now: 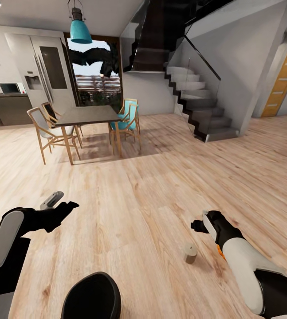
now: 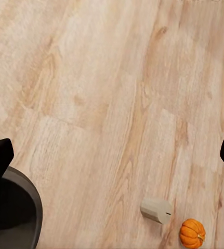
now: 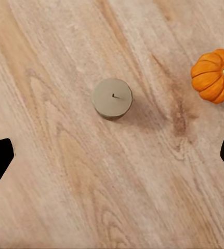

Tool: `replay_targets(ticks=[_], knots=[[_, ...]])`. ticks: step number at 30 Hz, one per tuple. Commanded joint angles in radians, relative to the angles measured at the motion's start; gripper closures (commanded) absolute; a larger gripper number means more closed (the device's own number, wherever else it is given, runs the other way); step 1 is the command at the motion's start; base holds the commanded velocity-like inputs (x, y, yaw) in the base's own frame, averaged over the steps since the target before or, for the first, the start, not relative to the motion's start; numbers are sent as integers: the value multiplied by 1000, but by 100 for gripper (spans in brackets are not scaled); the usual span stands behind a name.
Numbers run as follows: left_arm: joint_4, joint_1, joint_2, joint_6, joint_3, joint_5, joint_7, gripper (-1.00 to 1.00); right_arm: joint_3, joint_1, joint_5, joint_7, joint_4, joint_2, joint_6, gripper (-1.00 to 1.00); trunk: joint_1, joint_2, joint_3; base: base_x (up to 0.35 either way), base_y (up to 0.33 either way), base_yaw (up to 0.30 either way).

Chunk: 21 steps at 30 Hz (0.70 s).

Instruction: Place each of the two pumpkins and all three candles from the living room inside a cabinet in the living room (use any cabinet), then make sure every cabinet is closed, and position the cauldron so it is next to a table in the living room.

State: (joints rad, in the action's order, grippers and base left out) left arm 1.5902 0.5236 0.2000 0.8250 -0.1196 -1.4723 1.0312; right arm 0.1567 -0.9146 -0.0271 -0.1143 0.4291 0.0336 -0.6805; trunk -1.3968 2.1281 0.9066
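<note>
A stubby tan candle [image 1: 190, 253] stands upright on the wood floor, just left of my right forearm. In the right wrist view the candle [image 3: 112, 98] shows its wick from above, with an orange pumpkin [image 3: 215, 75] beside it. Behind my right arm only a sliver of the pumpkin [image 1: 221, 252] shows. My right gripper [image 1: 198, 224] hangs open above the floor, a little beyond the candle, holding nothing. My left gripper [image 1: 61, 203] is open and empty over bare floor. From the left wrist, the candle [image 2: 156, 210] and pumpkin [image 2: 192, 233] lie off to one side. The cabinet is out of view.
A black round vessel with a grey rim [image 1: 91, 296], possibly the cauldron, sits at the near edge below me and shows again [image 2: 15, 212] in the left wrist view. A dining table [image 1: 88, 116] with chairs stands far ahead. Stairs [image 1: 196, 102] rise at the back right.
</note>
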Motion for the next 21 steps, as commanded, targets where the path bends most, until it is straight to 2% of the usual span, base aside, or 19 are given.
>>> replay_targets(ticks=[1, 5, 9, 19, 21], knots=[[1, 1, 0, 4, -2, -10, 10, -100, 4, -3, -3, -3, -3, -3, -4, -100, -4, 8, 4, 0, 0, 0], [1, 2, -1, 4, -4, -11, 9, -100, 5, -22, -6, -19, -61, -23, -2, -100, -19, 36, 17, 0, 0, 0], [1, 3, -3, 5, -5, -13, 9, -100, 9, -81, -6, -70, -161, -41, 1, -100, -34, 64, 29, 0, 0, 0], [-1, 3, -6, 6, -5, -11, 10, -100, 13, -130, -6, -105, -214, -44, 8, -100, -73, 134, 61, 0, 0, 0], [1, -1, -5, 7, 2, -10, 10, -100, 12, -137, -7, -106, -218, -42, 47, -100, -80, 148, 67, 0, 0, 0]])
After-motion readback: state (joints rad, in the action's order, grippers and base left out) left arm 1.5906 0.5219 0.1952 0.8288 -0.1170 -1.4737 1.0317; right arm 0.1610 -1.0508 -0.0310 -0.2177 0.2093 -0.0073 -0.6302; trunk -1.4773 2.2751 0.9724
